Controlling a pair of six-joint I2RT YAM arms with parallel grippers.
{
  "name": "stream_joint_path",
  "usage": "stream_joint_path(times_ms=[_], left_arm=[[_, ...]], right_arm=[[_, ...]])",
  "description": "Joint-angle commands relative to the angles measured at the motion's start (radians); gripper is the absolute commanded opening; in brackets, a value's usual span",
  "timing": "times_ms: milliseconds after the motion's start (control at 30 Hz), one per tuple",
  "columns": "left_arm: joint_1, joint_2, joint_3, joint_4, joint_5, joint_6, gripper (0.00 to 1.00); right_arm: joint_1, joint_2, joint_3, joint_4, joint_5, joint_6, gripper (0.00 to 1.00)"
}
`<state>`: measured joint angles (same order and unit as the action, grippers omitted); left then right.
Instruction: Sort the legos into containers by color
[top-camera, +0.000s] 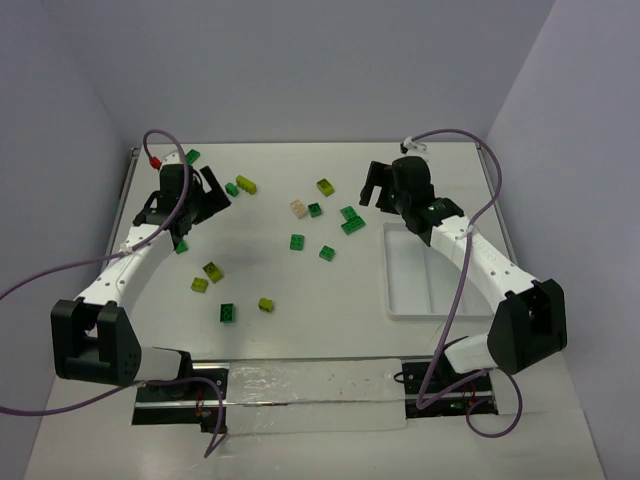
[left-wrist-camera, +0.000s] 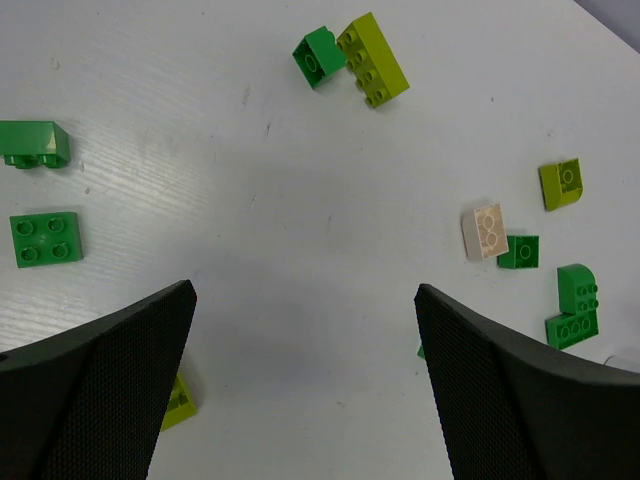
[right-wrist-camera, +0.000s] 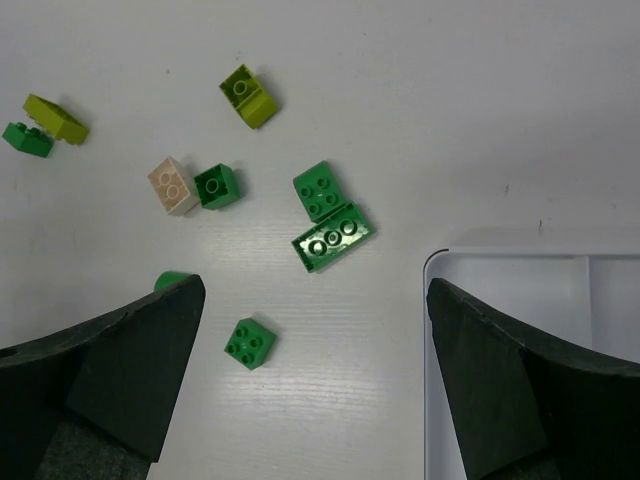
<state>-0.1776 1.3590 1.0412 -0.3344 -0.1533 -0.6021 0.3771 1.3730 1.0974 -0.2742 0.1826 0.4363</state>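
Observation:
Dark green and yellow-green legos lie scattered on the white table. The pale peach lego (top-camera: 298, 208) sits near the middle beside a dark green one (top-camera: 315, 210). The white tray (top-camera: 410, 285) with its long compartments stands at the right and looks empty. My left gripper (top-camera: 205, 195) is open and empty above the far left, near a yellow-green lego (top-camera: 246, 184); in the left wrist view its fingers (left-wrist-camera: 100, 400) frame bare table. My right gripper (top-camera: 378, 188) is open and empty by the tray's far left corner, above a dark green lego (right-wrist-camera: 249, 343).
Several legos lie at the near left: yellow-green (top-camera: 213, 271), dark green (top-camera: 228, 313), yellow-green (top-camera: 266, 304). A dark green pair (right-wrist-camera: 334, 238) lies just left of the tray corner (right-wrist-camera: 440, 262). Purple cables loop over both arms. A clear strip (top-camera: 310, 395) lies along the near edge.

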Motion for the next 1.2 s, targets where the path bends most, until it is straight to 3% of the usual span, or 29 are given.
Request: stream_joint_path(times_ms=[0, 367, 633, 767, 967, 1167], left_arm=[[0.001, -0.029, 0.031, 0.011, 0.001, 0.019, 0.99], [0.001, 0.007, 0.062, -0.015, 0.015, 0.021, 0.99], [0.001, 0.023, 0.134, -0.094, 0.025, 0.033, 0.99], [0.001, 0.015, 0.119, -0.086, 0.054, 0.037, 0.99], [0.001, 0.073, 0.111, -0.083, 0.096, 0.047, 0.99], [0.001, 0.102, 0.118, -0.092, 0.082, 0.056, 0.99]], right_arm=[[0.014, 0.014, 0.053, -0.005, 0.040, 0.028, 1.00], [0.025, 0.050, 0.128, -0.055, -0.089, -0.086, 1.00], [0.055, 0.251, 0.345, -0.214, -0.137, -0.143, 0.99], [0.059, 0.347, 0.403, -0.238, -0.115, -0.131, 0.96], [0.057, 0.527, 0.525, -0.289, -0.017, -0.118, 0.75], [0.048, 0.691, 0.683, -0.347, 0.004, -0.197, 0.76]])
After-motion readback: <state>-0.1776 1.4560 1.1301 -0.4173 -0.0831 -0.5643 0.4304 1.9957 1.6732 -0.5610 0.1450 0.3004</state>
